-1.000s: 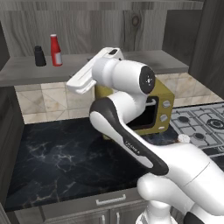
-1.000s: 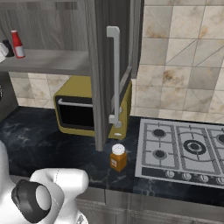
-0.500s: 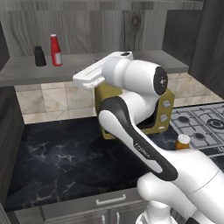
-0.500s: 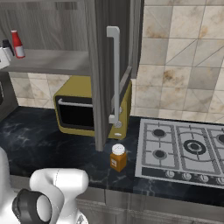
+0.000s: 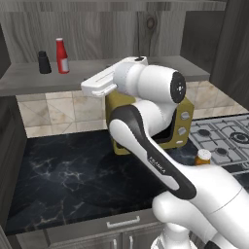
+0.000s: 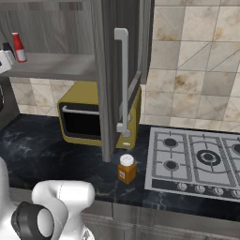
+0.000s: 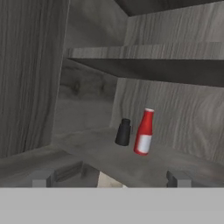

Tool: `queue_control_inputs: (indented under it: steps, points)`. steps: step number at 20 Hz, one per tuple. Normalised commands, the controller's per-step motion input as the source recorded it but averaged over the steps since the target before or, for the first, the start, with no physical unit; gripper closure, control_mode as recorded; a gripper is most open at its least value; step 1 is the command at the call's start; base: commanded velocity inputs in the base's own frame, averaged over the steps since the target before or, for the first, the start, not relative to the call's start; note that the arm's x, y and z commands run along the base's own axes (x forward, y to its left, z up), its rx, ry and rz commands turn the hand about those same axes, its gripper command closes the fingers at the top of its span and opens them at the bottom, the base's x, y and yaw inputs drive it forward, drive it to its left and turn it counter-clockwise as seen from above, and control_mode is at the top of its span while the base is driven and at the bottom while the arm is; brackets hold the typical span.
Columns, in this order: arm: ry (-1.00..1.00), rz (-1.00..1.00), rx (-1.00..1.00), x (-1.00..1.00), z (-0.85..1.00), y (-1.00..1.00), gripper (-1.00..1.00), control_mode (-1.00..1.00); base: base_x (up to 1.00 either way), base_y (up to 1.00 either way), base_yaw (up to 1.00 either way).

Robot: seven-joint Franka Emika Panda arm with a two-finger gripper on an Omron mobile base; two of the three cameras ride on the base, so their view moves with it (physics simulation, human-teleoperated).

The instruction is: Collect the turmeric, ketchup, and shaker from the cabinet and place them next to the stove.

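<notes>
Ketchup (image 7: 144,132) dead ahead of gripper (image 7: 109,178) along its line of sight, a touch to the right of centre in hand view, well apart from the fingertips (image 7: 178,179). Standing upright on the grey shelf of the cabinet (image 5: 29,80); long axis vertical, cap up. Shaker (image 7: 123,132) just beside it, on the left in hand view, also upright and shorter; narrow gap between the two, cannot tell if touching.

Jaws spread wide, nothing between them.

From left base view: ketchup (image 5: 61,56) and shaker (image 5: 44,62) far left on the shelf, hand reaching leftward toward them at about shelf height. From right base view: same pair, ketchup (image 6: 18,47) and shaker (image 6: 8,52), at the far left edge, well away from the open cabinet door with white handle (image 6: 123,82).

Turmeric (image 6: 126,168) already down on the dark counter (image 6: 56,150), just beside the left edge of the stove (image 6: 199,159); same jar, turmeric (image 5: 203,157), seen past the arm in left base view. Yellow-olive microwave (image 6: 89,115) behind it, under the shelf.

Judgement: one of three delivered, two left on shelf. Coming move likely a straight advance onto the ketchup, fingers either side of the upright body. Risk: near finger clipping the shaker, given the tight spacing.
</notes>
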Motion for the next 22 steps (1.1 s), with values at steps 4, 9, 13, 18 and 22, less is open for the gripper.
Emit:
queue_control_inputs:
  steps: [4,9,13,18,22]
  points:
    - [0.0,0.0,0.0,0.0,0.0,0.0,-1.0,-1.0,0.0,0.0,0.0]
    - [0.0,-0.01,0.0,0.19,0.0,0.03,-1.0,-1.0,0.0,0.0,0.0]
    - [0.0,-0.04,0.0,0.51,0.0,0.12,-1.0,-1.0,0.0,0.0,0.0]
    - [0.0,-0.01,0.04,0.26,-0.01,0.0,-1.0,-1.0,0.0,0.0,0.0]
    - [0.0,0.0,0.32,0.0,-0.12,-0.22,-1.0,-1.0,0.0,0.0,0.0]
